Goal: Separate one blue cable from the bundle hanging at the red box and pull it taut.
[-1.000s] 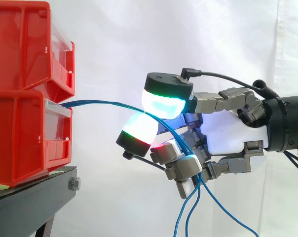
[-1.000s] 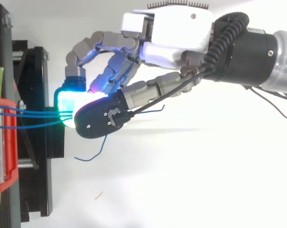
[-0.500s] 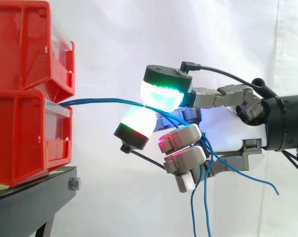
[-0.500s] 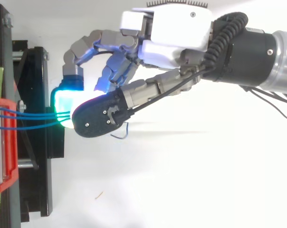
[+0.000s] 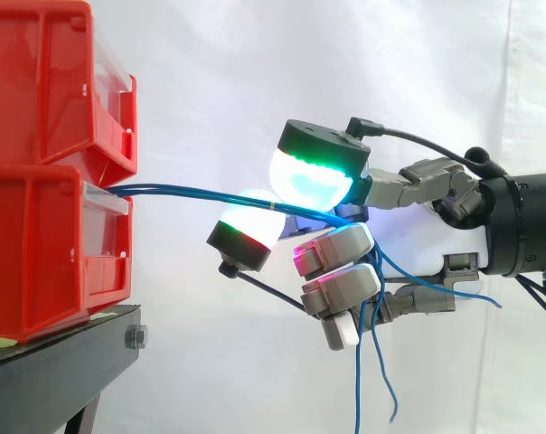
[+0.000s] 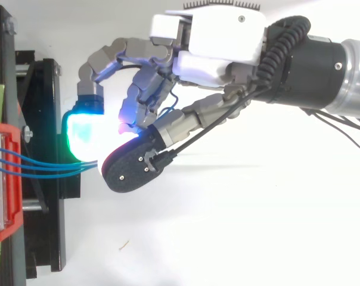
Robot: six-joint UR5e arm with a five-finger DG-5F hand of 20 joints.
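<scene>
The bins (image 5: pixel 56 244) are red, on a black stand (image 5: pixel 56 371). Blue cables (image 5: pixel 192 192) leave the bins; the hand's (image 5: pixel 413 242) pads (image 5: pixel 314 176) glow green-white and magenta.

From the front of the lower red bin (image 5: pixel 47 249), which sits under the upper red bin (image 5: pixel 47 81) on the black stand (image 5: pixel 56 371), the blue cables (image 5: pixel 201 193) stretch across to the hand (image 5: pixel 427 237), whose curled fingers (image 5: pixel 341 289) close round them, loose ends dangling below

A white curtain (image 5: pixel 210 54) hangs behind the black stand (image 5: pixel 47 380).
</scene>
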